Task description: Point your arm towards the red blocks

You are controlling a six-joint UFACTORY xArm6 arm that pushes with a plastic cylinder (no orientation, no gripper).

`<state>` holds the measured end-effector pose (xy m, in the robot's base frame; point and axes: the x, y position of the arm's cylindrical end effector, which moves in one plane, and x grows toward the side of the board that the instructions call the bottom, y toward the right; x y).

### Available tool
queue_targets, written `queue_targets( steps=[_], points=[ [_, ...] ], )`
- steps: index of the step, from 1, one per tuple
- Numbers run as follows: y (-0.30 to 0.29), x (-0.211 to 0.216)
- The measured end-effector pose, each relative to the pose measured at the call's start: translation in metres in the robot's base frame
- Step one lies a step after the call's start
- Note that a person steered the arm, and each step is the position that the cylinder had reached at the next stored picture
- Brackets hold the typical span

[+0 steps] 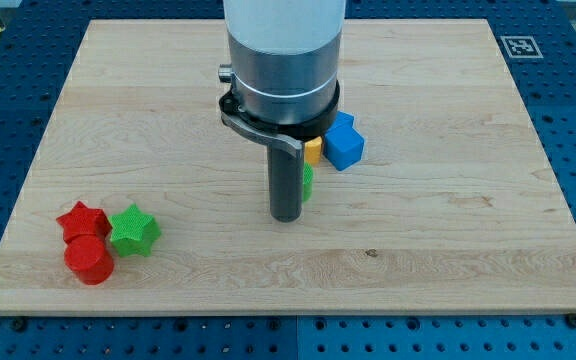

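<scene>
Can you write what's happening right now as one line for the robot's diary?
goal: point at red blocks | my tip: board centre, beside partly hidden green block | red star, red cylinder: bottom-left, by green star | status: not there

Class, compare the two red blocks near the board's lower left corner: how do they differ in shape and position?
The red star block has pointed arms; the red cylinder block is round with a flat top. The star lies nearer the view's top, the cylinder just below it, touching. Both share the same red and sit left of the green star block, far from my tip.
</scene>
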<state>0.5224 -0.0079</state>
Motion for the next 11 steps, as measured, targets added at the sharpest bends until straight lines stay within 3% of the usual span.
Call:
queue_targets(
  steps=[2,4,7,9,11],
  points=[
    [0.008,-0.016],
    [-0.037,-0.011],
    [-0.066,0.069],
    [-0.169,0.092],
    [-0.224,0.096]
  ],
)
